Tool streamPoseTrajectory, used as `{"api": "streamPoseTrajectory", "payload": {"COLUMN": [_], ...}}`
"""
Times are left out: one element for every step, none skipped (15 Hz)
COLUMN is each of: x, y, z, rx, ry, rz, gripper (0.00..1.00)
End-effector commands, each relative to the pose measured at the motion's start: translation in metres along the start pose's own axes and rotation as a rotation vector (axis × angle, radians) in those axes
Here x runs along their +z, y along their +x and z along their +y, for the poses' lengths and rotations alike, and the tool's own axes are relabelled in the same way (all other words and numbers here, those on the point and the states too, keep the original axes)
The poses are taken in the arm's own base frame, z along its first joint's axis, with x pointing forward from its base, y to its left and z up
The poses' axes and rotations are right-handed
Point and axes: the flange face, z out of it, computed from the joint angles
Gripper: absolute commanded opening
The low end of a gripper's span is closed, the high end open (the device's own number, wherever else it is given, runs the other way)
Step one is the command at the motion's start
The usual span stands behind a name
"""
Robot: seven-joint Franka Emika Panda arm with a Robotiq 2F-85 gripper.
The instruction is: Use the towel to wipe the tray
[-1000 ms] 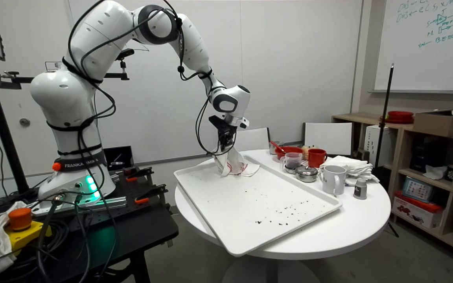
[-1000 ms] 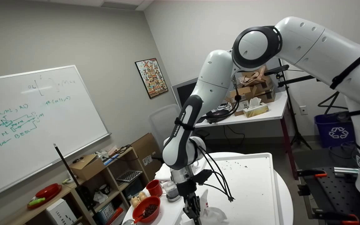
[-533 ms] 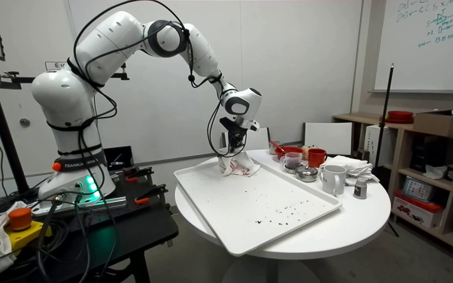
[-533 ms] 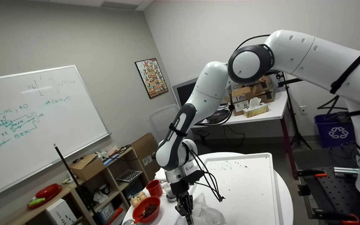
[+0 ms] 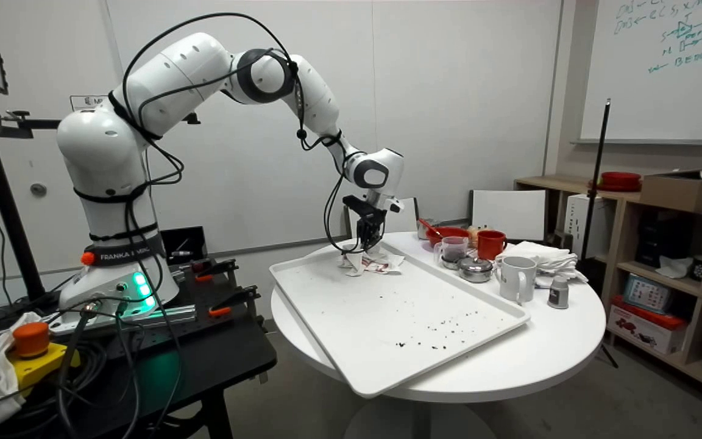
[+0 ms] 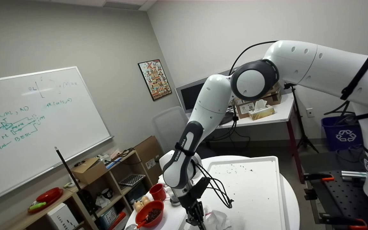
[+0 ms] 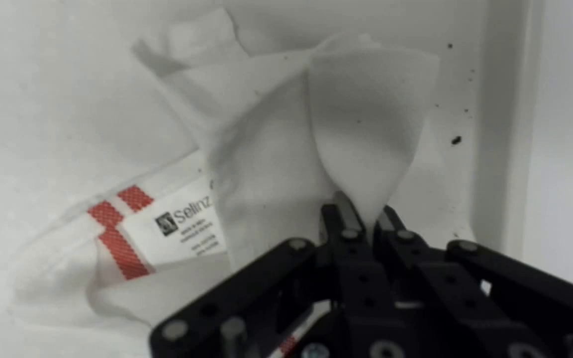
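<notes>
Jaws pinch a fold of the red-striped towel. Caution: slack folds may skip over dark specks, leaving the rimmed tray soiled.

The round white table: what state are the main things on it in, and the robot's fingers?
Large white rectangular tray, scattered with dark specks.
Soft white cloth towel with red stripes, crumpled on the tray, one fold gripped.
Slim black fingers, shut on that fold.
Round red bowl, holding small dark bits.
Red cylindrical mug, upright.
Pale grey mug, upright, contents not visible.
Small grey bottle, upright.
White cloth pile, loosely folded.
</notes>
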Motion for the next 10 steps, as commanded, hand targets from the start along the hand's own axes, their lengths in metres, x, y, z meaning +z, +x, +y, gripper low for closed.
{"api": "streamPoseTrajectory", "payload": {"x": [0.009,0.009,0.007,0.004,0.001,-0.001,-0.004,-0.005,-0.006,-0.006], "y": [-0.002,-0.002,0.0,0.002,0.005,0.007,0.01,0.012,0.013,0.013], "z": [0.01,0.012,0.014,0.015,0.015,0.015,0.014,0.012,0.01,0.008], "rx": [0.033,0.023,0.003,-0.011,-0.028,-0.043,-0.05,-0.055,-0.061,-0.067], "ry": [-0.147,-0.182,-0.228,-0.259,-0.294,-0.316,-0.338,-0.349,-0.345,-0.341], "rz": [-0.041,-0.035,-0.014,-0.001,0.018,0.025,0.042,0.049,0.044,0.039], "gripper": [0.06,0.06,0.06,0.06,0.07,0.07,0.08,0.08,0.08,0.07]}}
